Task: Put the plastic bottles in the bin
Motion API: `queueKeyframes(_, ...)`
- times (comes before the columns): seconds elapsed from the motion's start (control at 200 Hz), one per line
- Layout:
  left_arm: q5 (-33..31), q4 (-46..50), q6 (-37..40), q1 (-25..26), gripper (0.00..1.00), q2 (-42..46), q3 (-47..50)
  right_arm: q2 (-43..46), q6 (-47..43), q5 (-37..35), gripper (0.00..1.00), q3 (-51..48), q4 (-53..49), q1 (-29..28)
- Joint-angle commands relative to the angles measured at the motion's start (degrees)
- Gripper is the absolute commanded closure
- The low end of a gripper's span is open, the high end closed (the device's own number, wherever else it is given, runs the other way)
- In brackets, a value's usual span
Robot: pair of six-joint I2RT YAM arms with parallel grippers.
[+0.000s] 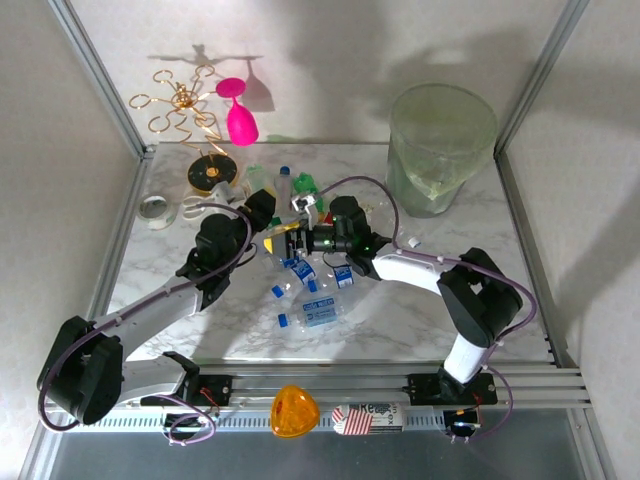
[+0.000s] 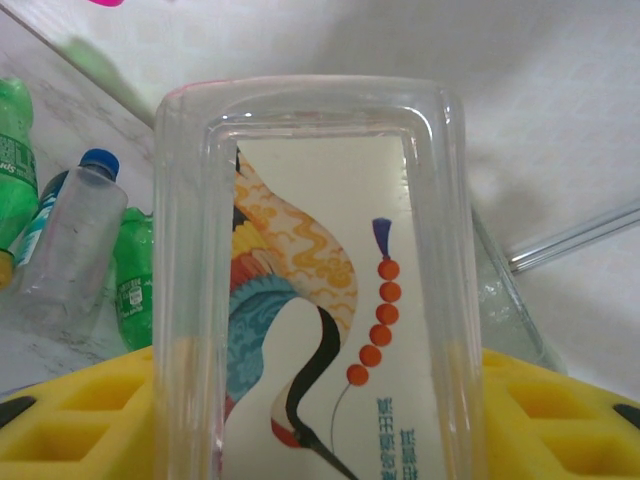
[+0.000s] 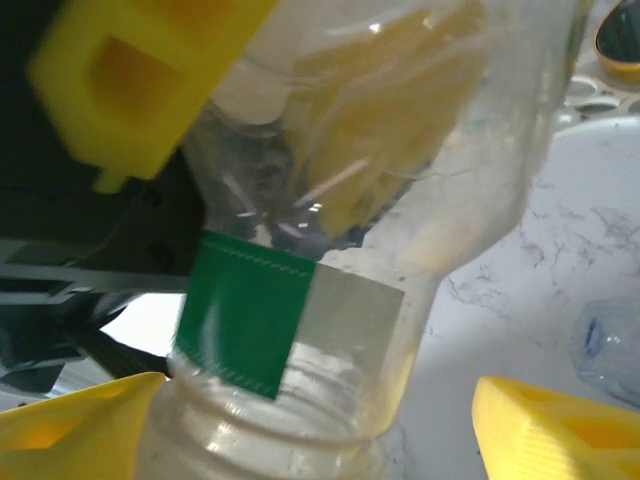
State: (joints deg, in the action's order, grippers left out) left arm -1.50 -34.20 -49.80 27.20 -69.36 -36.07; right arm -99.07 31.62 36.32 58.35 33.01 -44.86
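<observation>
Right wrist view: left gripper [image 2: 320, 420] clamps a clear bottle [image 2: 320, 250], likely light and crushable; the 2 fingers [image 3: 540, 430] of the right gripper [image 3: 320, 425] stand apart around its stiffer neck [image 3: 285, 440], the safer hold.

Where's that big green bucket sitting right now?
In the top view, the bin stands at the table's far right corner, beyond the bottles scattered mid-table.

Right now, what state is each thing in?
Clear bottle: gripped by the left fingers.
Right fingers: open, either side of its neck.
Other bottles: lying loose on the table.
Bin: upright, bag-lined.
</observation>
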Motion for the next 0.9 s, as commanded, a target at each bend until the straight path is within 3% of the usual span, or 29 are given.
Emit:
queueKeyframes(0.0, -1.49, -3.33, -0.74, 0.66, 0.71, 1.78, 0.64, -0.93, 2.3, 1.45, 0.31, 1.43, 4.72, -0.28)
queueKeyframes(0.155, -1.52, -3.31, -0.69, 0.92, 0.7, 1.43, 0.7, -1.04, 1.89, 0.9, 0.51, 1.31, 4.26, -0.26)
queueKeyframes(0.305, -1.68, -3.42, -0.96, 1.23, 0.63, 1.16, 0.74, -0.95, 0.53, 0.34, 0.6, 1.37, 2.88, -0.23)
queueKeyframes(0.391, -1.59, -3.42, -1.09, 1.28, 0.45, 1.13, 0.72, -1.03, -0.4, -0.07, 0.62, 1.63, 1.65, -0.23)
queueKeyframes(0.496, -2.0, -1.98, -1.18, 1.28, 0.15, 1.5, 0.11, -1.23, -1.42, -1.03, 0.62, 2.24, 0.12, -0.19)
queueKeyframes(0.581, -2.8, -0.63, -0.18, 1.23, 0.01, 2.18, -0.6, -1.61, -2.15, -1.72, 0.63, 2.9, -1.37, -0.14)
queueKeyframes(0.891, -6.44, 9.5, 7.79, -1.04, 0.0, 6.02, -6.95, -0.29, -2.53, -3.18, 0.64, 1.48, -2.07, 1.21)
